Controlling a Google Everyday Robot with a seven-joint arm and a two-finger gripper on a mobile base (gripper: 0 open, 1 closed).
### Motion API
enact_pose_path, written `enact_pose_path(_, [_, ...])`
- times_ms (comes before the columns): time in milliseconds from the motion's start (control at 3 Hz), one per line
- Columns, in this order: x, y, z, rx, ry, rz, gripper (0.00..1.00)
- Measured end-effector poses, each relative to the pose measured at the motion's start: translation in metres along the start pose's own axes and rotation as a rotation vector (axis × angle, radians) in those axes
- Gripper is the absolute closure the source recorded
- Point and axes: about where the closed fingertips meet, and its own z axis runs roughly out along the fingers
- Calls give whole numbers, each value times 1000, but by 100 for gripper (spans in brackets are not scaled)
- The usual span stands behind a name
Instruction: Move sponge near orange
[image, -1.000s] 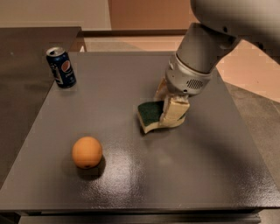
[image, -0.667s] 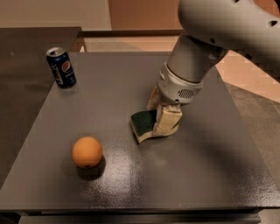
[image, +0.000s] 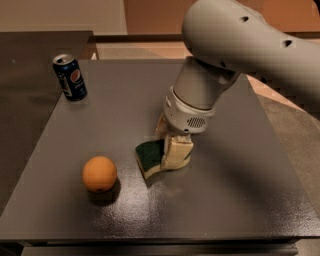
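Note:
The sponge (image: 149, 155), dark green on top with a pale yellow base, sits low over the dark table (image: 235, 200) at its centre. My gripper (image: 171, 148) reaches down from the upper right and is shut on the sponge's right end, with one pale finger (image: 176, 151) in front of it. The orange (image: 99, 173) rests on the table to the left of the sponge, less than half a sponge's length away. I cannot tell if the sponge touches the table.
A blue Pepsi can (image: 70, 77) stands upright at the table's far left corner. My large grey arm (image: 240, 45) fills the upper right. The table's front edge runs along the bottom of the view.
My gripper has carried the sponge to the left and toward the front, closer to the orange. The orange and the can have not moved.

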Motion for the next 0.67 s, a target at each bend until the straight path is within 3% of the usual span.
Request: enact_pose_path(667, [-6,3,6,6,-2,5,61])
